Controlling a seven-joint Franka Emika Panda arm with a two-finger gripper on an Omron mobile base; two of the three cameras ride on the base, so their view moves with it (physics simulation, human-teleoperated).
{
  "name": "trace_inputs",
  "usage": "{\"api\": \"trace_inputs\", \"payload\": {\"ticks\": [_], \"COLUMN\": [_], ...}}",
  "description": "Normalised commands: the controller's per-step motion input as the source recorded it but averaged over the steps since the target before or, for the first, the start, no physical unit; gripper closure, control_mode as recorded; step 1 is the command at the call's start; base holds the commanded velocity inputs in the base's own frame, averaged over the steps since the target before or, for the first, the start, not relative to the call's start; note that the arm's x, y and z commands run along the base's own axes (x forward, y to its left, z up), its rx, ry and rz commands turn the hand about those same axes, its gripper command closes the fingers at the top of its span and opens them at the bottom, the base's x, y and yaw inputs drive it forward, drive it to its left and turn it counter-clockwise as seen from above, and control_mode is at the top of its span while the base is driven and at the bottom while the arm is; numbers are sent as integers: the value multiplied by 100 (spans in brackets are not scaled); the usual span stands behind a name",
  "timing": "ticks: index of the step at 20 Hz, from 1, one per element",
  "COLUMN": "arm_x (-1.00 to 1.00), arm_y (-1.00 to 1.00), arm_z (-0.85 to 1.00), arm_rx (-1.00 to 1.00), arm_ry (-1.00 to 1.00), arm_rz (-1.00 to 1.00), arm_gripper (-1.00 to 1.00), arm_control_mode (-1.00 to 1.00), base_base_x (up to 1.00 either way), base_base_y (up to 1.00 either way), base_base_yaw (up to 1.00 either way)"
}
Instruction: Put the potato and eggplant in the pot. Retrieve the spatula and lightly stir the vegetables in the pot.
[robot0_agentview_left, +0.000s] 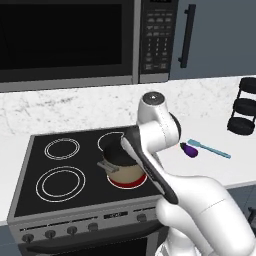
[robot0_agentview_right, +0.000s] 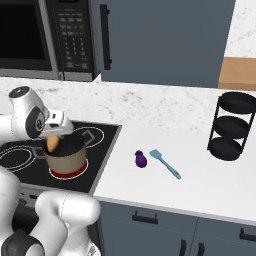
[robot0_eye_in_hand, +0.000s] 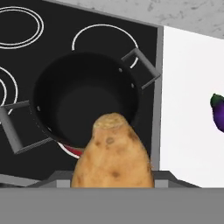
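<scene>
Gripper (robot0_agentview_right: 56, 136) status: I read it closed around the rounded orange-tan potato (robot0_eye_in_hand: 113, 155), held just above the near rim of the short tan-sided pot with dark interior (robot0_eye_in_hand: 83, 98). I see the pot on the near right burner of the black glass cooktop (robot0_agentview_left: 30, 165), its ring glowing red. On the white counter (robot0_agentview_right: 200, 175) to the right lie the glossy dark-purple eggplant (robot0_agentview_right: 141, 159) and, just beside it, the thin light-blue spatula (robot0_agentview_right: 165, 163).

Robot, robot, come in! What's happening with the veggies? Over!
Gripper shut on orange-tan potato, above tan pot. Purple eggplant on counter beside blue spatula. Nothing blocking pot.
</scene>
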Motion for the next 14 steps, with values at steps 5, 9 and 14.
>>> {"api": "trace_inputs", "payload": {"ticks": [5, 9, 14], "arm_x": [37, 50, 55], "arm_y": [33, 12, 7], "arm_z": [-37, -21, -32], "arm_rx": [0, 0, 0], "arm_ry": [0, 0, 2], "arm_rz": [1, 0, 0], "arm_gripper": [100, 100, 100], "arm_control_mode": [-100, -100, -100], "base_base_x": [0, 0, 0], "base_base_y": [0, 0, 0], "base_base_yaw": [0, 0, 0]}}
